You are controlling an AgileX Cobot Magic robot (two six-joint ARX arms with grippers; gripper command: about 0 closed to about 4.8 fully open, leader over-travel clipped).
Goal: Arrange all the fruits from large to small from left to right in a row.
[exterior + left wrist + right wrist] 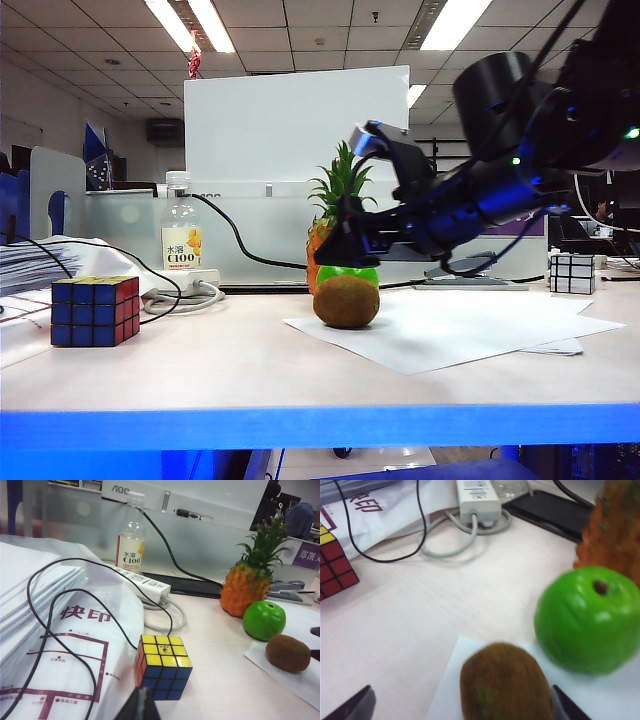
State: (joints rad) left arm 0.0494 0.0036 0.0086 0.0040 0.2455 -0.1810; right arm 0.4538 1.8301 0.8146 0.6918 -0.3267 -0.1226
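The brown kiwi (346, 302) lies on the corner of a white sheet, with the green apple (348, 274) right behind it and the pineapple (335, 195) behind that. My right gripper (338, 255) hangs just above the kiwi. In the right wrist view the right gripper (462, 707) stands open, fingers either side of the kiwi (505, 685): one close beside it, the other well apart. The apple (587, 620) and pineapple (615, 535) lie beyond. My left gripper (142, 705) is shut and empty, near the Rubik's cube (162, 667), well away from the pineapple (247, 585), apple (264, 620) and kiwi (288, 653).
A Rubik's cube (95, 310) stands at the left front. The clear bottle (181, 235) and a power strip (142, 582) with cables are behind it. A bagged paper stack (60, 630) fills the far left. White sheets (450, 325) cover the right; a second cube (572, 272) sits at the far right.
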